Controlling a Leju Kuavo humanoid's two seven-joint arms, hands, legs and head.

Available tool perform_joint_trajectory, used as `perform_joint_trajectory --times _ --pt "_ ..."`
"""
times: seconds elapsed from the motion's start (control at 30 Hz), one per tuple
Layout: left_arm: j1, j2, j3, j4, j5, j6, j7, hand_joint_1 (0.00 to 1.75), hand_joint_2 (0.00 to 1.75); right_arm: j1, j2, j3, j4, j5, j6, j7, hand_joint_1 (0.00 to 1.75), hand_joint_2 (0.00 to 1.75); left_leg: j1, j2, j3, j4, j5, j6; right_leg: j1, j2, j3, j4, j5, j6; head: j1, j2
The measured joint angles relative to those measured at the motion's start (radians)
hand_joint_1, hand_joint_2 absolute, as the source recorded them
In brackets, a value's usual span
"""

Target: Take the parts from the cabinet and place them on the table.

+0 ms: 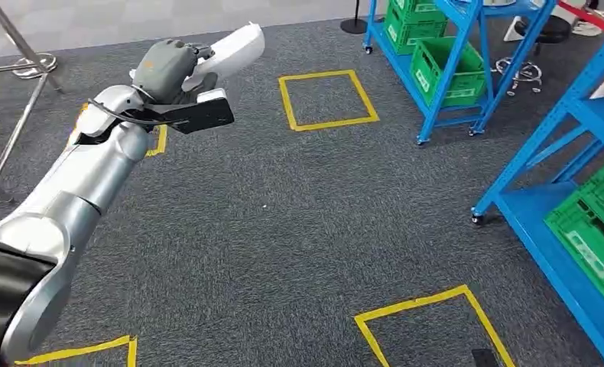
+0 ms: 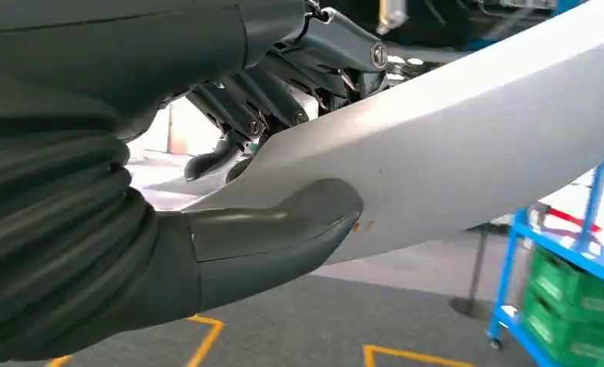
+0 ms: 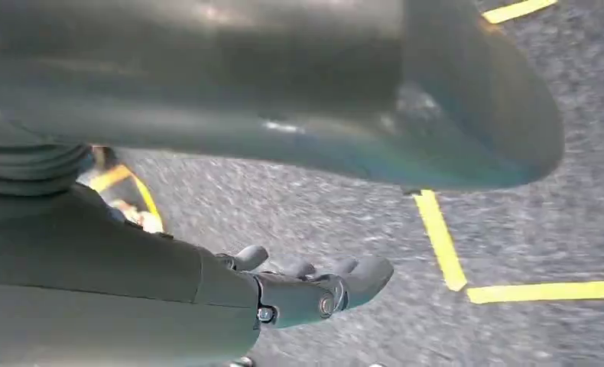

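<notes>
The left hand [image 1: 178, 73] is raised at about ten o'clock in the head view, gripping a long, smooth white plastic part [image 1: 234, 44] that juts out past the hand toward one o'clock. In the left wrist view the thick grey thumb [image 2: 284, 229] presses against one face of the white part [image 2: 467, 145] while the darker fingers [image 2: 253, 99] curl over the opposite edge, so the part is clamped between them. It looks like a curved, blade-shaped shell with a matte, slightly glossy surface and a small orange fleck near the thumb tip.

This appears to be the carrying step: the part is in hand above grey carpet [image 1: 284, 229] marked with yellow tape squares [image 1: 327, 100], and no tabletop is in sight. The blue metal shelving racks [image 1: 452, 69] with green plastic crates [image 1: 444, 73] stand from one to four o'clock. The next move likely calls for turning or walking until the tabletop comes into sight, keeping the clamp firm, since the long overhang could lever the part loose.

The right hand [image 3: 314, 287] hangs over the carpet holding nothing, its dark fingers loosely curled but not pressed together.
</notes>
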Motion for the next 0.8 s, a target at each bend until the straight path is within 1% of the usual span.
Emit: perform_joint_trajectory --times 0.03,0.07,0.1,0.13,0.17,0.2,0.23,0.27,0.3,0.33,0.37,0.4,0.43,0.47,0.5,0.53,0.57,0.6,0.63,0.67,0.7,0.73,0.77,0.8 --pt "-0.001 0.001 0.0 -0.002 0.0 0.002 0.003 1.75 1.75 0.001 0.001 0.0 0.0 0.002 0.0 0.0 0.0 0.0 -0.002 -0.014 -0.01 0.01 -0.002 -0.008 0.003 -0.002 0.005 -0.013 0.007 -0.013 0.002 0.0" --pt "0.0 0.001 0.0 -0.004 -0.001 0.005 0.004 1.75 1.75 0.0 0.001 0.0 0.0 0.004 0.0 0.005 0.0 0.0 0.0 -0.025 -0.014 0.004 0.006 -0.015 0.008 -0.02 0.002 -0.01 0.009 -0.02 0.002 0.0" --pt "0.0 0.009 0.0 -0.005 -0.011 0.012 0.012 1.75 1.75 0.0 0.001 0.0 0.0 0.005 -0.003 0.004 0.0 0.0 0.003 -0.039 -0.017 -0.003 0.012 -0.024 0.012 -0.031 0.001 -0.008 0.011 -0.028 0.001 0.0" --pt "0.001 0.013 0.0 -0.007 -0.018 0.014 0.02 1.75 1.75 -0.002 0.002 0.0 0.0 0.003 -0.005 0.002 0.0 0.0 0.004 -0.049 -0.019 -0.006 0.016 -0.03 0.012 -0.041 0.002 -0.01 0.013 -0.035 0.003 0.0" --pt "0.002 0.022 0.0 -0.008 -0.019 0.018 0.024 1.75 1.75 -0.007 0.004 0.0 0.0 0.003 -0.008 0.002 0.0 0.0 0.003 -0.04 -0.028 -0.003 0.014 -0.032 0.007 -0.057 0.003 -0.017 0.019 -0.046 0.002 0.0" --pt "0.002 0.031 0.0 -0.011 -0.018 0.021 0.024 1.75 1.75 -0.009 0.003 0.0 0.0 0.002 -0.009 0.002 0.0 0.0 -0.005 0.027 -0.037 0.018 -0.005 -0.035 0.009 -0.064 0.004 -0.02 0.021 -0.053 -0.005 0.0" --pt "0.002 0.033 0.0 -0.015 -0.016 0.026 0.023 1.75 1.75 -0.008 0.003 0.0 0.0 0.0 -0.01 0.002 0.0 0.0 -0.005 0.073 -0.066 0.079 -0.041 -0.039 0.013 -0.074 0.004 -0.022 0.021 -0.06 -0.011 0.0" --pt "0.006 0.035 0.0 -0.016 -0.009 0.028 0.016 1.75 1.75 -0.004 0.004 0.0 0.0 -0.006 -0.013 0.002 0.0 0.0 -0.004 0.095 -0.108 0.166 -0.082 -0.041 0.017 -0.089 0.003 -0.022 0.02 -0.062 -0.01 0.0" --pt "0.013 0.039 0.0 -0.016 -0.006 0.029 0.009 1.75 1.75 -0.001 0.004 0.0 0.0 -0.014 -0.018 -0.002 0.0 0.0 -0.003 0.101 -0.14 0.234 -0.109 -0.042 0.019 -0.102 0.003 -0.022 0.019 -0.064 -0.011 0.0" --pt "0.025 0.041 0.0 -0.016 -0.005 0.029 -0.001 1.75 1.75 -0.001 0.004 -0.001 0.0 -0.019 -0.021 -0.003 0.0 0.0 -0.003 0.103 -0.169 0.297 -0.126 -0.041 0.021 -0.117 0.003 -0.022 0.018 -0.066 -0.011 0.0" --pt "0.036 0.042 0.0 -0.016 -0.005 0.03 -0.004 1.75 1.75 -0.001 0.005 -0.001 0.0 -0.022 -0.021 -0.006 0.0 0.0 -0.003 0.103 -0.172 0.305 -0.119 -0.04 0.022 -0.129 0.004 -0.022 0.017 -0.067 -0.011 0.0" --pt "0.044 0.042 0.0 -0.016 -0.005 0.033 -0.006 1.75 1.75 -0.002 0.006 -0.001 0.0 -0.024 -0.021 -0.009 0.0 0.0 -0.004 0.104 -0.151 0.266 -0.092 -0.036 0.024 -0.143 0.004 -0.022 0.016 -0.068 -0.011 0.0" --pt "0.048 0.042 0.0 -0.018 -0.005 0.035 -0.007 1.75 1.75 -0.002 0.008 -0.001 0.0 -0.023 -0.023 -0.012 0.0 0.0 -0.006 0.111 -0.108 0.188 -0.052 -0.03 0.026 -0.158 0.006 -0.022 0.015 -0.069 -0.011 0.0" --pt "0.047 0.04 0.0 -0.023 -0.005 0.037 -0.006 1.75 1.75 -0.002 0.01 -0.001 0.0 -0.017 -0.027 -0.014 0.0 0.0 -0.01 0.128 -0.061 0.103 -0.016 -0.022 0.028 -0.17 0.009 -0.022 0.012 -0.068 -0.011 0.0" --pt "0.044 0.036 0.0 -0.028 -0.004 0.038 -0.005 1.75 1.75 -0.002 0.01 -0.001 0.0 -0.012 -0.029 -0.017 0.0 0.0 -0.022 0.185 -0.014 0.018 0.006 -0.008 0.03 -0.183 0.012 -0.022 0.009 -0.066 -0.011 0.0" --pt "0.039 0.031 0.0 -0.033 -0.003 0.038 0.0 1.75 1.75 -0.002 0.01 -0.001 0.0 -0.01 -0.03 -0.02 0.0 0.0 -0.036 0.203 0.0 -0.004 -0.008 -0.002 0.036 -0.198 0.011 -0.021 0.005 -0.06 -0.011 0.0" --pt "0.037 0.026 0.0 -0.036 -0.003 0.038 0.006 1.75 1.75 -0.002 0.01 -0.001 0.0 -0.008 -0.028 -0.02 0.0 0.0 -0.032 0.188 -0.003 -0.005 -0.004 0.005 0.035 -0.207 0.012 -0.022 0.005 -0.056 -0.01 0.0" --pt "0.037 0.027 0.0 -0.039 -0.002 0.035 0.013 1.75 1.75 -0.006 0.01 -0.001 0.0 -0.006 -0.023 -0.022 0.0 0.0 -0.034 0.171 -0.005 -0.005 -0.003 0.006 0.035 -0.224 0.017 -0.023 0.002 -0.052 -0.011 0.0" --pt "0.038 0.031 0.0 -0.04 -0.002 0.031 0.017 1.75 1.75 -0.009 0.01 -0.001 0.0 -0.004 -0.02 -0.024 0.0 0.0 -0.036 0.157 -0.005 -0.005 -0.003 0.01 0.034 -0.237 0.024 -0.027 0.001 -0.049 -0.01 0.0" --pt "0.04 0.032 0.0 -0.043 -0.002 0.031 0.019 1.75 1.75 -0.014 0.01 0.0 0.0 -0.003 -0.019 -0.024 0.0 0.0 -0.027 0.144 0.006 -0.02 0.004 0.017 0.036 -0.237 0.031 -0.027 -0.004 -0.04 -0.011 0.0" --pt "0.038 0.031 0.0 -0.048 -0.003 0.03 0.019 1.75 1.75 -0.016 0.011 0.0 0.0 -0.001 -0.019 -0.026 0.0 0.0 -0.022 0.134 0.012 -0.028 0.008 0.02 0.028 -0.174 0.026 -0.014 -0.013 -0.036 -0.009 0.0" --pt "0.033 0.031 0.0 -0.049 -0.003 0.03 0.021 1.75 1.75 -0.016 0.011 0.0 0.0 -0.001 -0.019 -0.027 0.0 0.0 -0.017 0.126 0.012 -0.028 0.01 0.023 0.024 -0.123 0.006 0.024 -0.035 -0.032 -0.01 0.0" --pt "0.034 0.028 0.0 -0.049 -0.003 0.03 0.024 1.75 1.75 -0.011 0.011 0.0 0.0 0.0 -0.019 -0.025 0.0 0.0 -0.015 0.114 0.011 -0.028 0.01 0.026 0.021 -0.095 -0.034 0.104 -0.073 -0.027 -0.008 0.0" --pt "0.039 0.025 0.0 -0.049 -0.003 0.029 0.024 1.75 1.75 -0.005 0.01 0.0 0.0 0.0 -0.019 -0.023 0.0 0.0 -0.014 0.101 0.011 -0.028 0.009 0.027 0.021 -0.088 -0.074 0.182 -0.105 -0.023 -0.007 0.0"
